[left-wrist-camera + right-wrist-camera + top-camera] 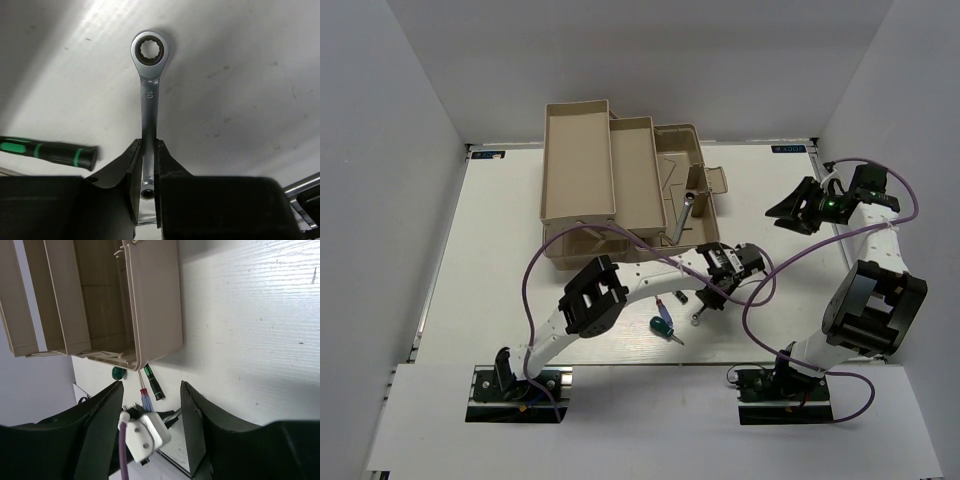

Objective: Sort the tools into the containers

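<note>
Left gripper (148, 167) clamped on wrench (149, 95) tail end, near the toolbox (578, 160); right gripper (150, 387) spread, holding nothing.
Your grip is at the very tip: it may pivot or slip mid-carry.

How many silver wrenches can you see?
2. A small wrench is held in the left fingers; a larger wrench rests in the toolbox. Others may be hidden.

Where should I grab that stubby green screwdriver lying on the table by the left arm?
Grip the stubby green screwdriver by its fat handle, coming straight down and closing across it. It lies flat on the table, and its short thin shaft, pointing toward the near right, offers little to clamp.
</note>
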Controlling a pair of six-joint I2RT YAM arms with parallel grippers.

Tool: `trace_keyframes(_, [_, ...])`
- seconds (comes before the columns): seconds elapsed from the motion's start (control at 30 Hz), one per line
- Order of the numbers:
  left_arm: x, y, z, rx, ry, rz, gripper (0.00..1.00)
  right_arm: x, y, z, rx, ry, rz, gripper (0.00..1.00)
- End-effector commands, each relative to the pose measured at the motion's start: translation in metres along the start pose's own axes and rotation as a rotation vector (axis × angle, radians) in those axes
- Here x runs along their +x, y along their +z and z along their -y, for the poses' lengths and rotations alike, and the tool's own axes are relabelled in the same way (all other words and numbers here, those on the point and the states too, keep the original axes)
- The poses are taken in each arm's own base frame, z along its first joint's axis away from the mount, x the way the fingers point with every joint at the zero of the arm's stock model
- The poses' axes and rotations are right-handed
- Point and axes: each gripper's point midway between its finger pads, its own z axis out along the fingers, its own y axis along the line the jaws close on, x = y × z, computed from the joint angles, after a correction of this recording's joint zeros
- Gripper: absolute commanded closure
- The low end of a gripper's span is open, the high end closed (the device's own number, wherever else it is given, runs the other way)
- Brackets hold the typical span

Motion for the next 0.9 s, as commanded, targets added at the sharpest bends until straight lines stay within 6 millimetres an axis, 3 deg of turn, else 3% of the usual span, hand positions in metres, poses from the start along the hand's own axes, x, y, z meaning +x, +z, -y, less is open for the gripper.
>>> trace_keyframes(0.0, [-0.038,-0.048,-0.015,0.006,-0.038,0.121,1.0,0.002,-0.004,-0.006,-0.036,-0.004,-0.001,0.44])
trace_keyframes(0.33, [-0.099,-0.107,-0.042,0.054,-0.103,0.3,1.0,-0.001,-0.004,-0.007,-0.053,-0.004,0.0,0.44])
trace_keyframes(0.53, [-0.116,-0.13,-0.051,0.104,-0.115,0.369,1.0,0.0,-0.004,-0.007,-0.054,0.002,-0.002,0.44])
trace_keyframes(0.67, [-0.13,-0.141,-0.073,0.089,-0.167,0.415,1.0,0.002,-0.004,-0.007,-0.054,-0.004,-0.009,0.44])
trace_keyframes(0.77, [-0.148,-0.154,-0.102,0.059,-0.269,0.485,1.0,0.005,-0.003,-0.006,-0.046,-0.034,-0.015,0.44])
trace_keyframes(0.87, [-0.158,-0.154,-0.132,0.029,-0.362,0.517,1.0,0.01,-0.003,-0.004,-0.043,-0.052,-0.028,0.46])
